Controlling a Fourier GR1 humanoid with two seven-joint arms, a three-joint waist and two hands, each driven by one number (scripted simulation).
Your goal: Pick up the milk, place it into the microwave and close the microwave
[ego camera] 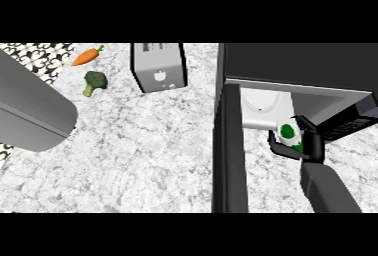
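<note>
Right hand [303, 145] grasping the milk [287, 132]; black fingers curl round the carton's lower part from the near side and the thumb side rises along its right edge. Left hand not visible in the head view; a large grey forearm-like shape lies across the left of the view, hand end out of sight.

Key relation: the milk sits at the mouth of the microwave [295, 65], just inside or on the sill of the pale cavity floor; cannot tell whether its base touches the floor yet. The cavity lies directly ahead of the hand, away from the robot. The carton's long axis looks tilted, top leaning away and to the left.

Microwave door [229, 150] stands open, swung out toward the robot, seen edge-on as a long dark slab just left of the hand and right forearm. Right arm is the nearer one to both milk and door.

Judgement: placing step under way; next move calls for release, then withdrawal clear of the door's arc before closing.

Milk appearance: white carton with a green round mark on the visible face, partly hidden by the fingers.

Elsewhere on the worktop [148, 150]: toaster [158, 67], broccoli [94, 81], carrot [87, 55], all well apart from the microwave
</note>
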